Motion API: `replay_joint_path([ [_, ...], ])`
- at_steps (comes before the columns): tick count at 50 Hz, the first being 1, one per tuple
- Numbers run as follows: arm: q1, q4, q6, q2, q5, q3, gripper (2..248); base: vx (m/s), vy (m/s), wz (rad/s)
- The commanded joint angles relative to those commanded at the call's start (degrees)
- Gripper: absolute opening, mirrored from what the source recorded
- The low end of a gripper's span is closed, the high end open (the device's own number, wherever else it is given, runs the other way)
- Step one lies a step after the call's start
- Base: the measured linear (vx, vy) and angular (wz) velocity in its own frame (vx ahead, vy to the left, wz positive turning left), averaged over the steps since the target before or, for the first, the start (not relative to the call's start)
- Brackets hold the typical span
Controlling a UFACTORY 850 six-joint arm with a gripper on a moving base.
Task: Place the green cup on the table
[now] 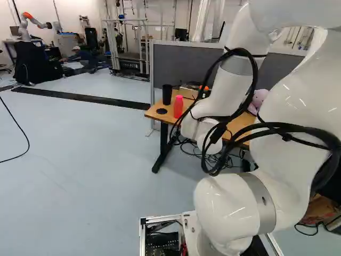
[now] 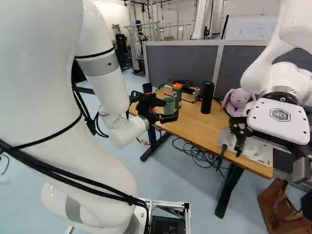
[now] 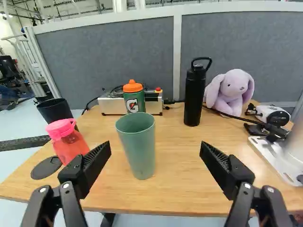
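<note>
The green cup (image 3: 136,151) looks to be standing on the table (image 3: 184,191), between the widely parted fingers of the black pincer (image 3: 156,148). It's nearer the finger by the pink bottle (image 3: 71,144), so I'd worry a sideways swing could knock either over. I can't see the bottom inside that cup or the black cup (image 3: 56,111); the green bottle (image 3: 134,101) is capped.
</note>
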Motion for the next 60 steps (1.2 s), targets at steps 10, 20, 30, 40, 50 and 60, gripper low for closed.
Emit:
replay_joint_path([
  [10, 0.0, -0.6, 0.0, 0.4, -0.5, 0.1, 247, 0.000, 0.000, 0.000],
  [20, 0.1, -1.8, 0.0, 1.2, -1.6, 0.4, 247, 0.000, 0.000, 0.000],
  [30, 0.3, -3.6, 0.0, 2.5, -3.2, 0.9, 247, 0.000, 0.000, 0.000],
  [40, 0.5, -6.1, 0.0, 4.2, -5.4, 1.5, 247, 0.000, 0.000, 0.000],
  [50, 0.7, -9.2, 0.0, 6.3, -8.2, 2.3, 247, 0.000, 0.000, 0.000],
  [60, 1.0, -13.0, 0.0, 8.9, -11.6, 3.3, 247, 0.000, 0.000, 0.000],
])
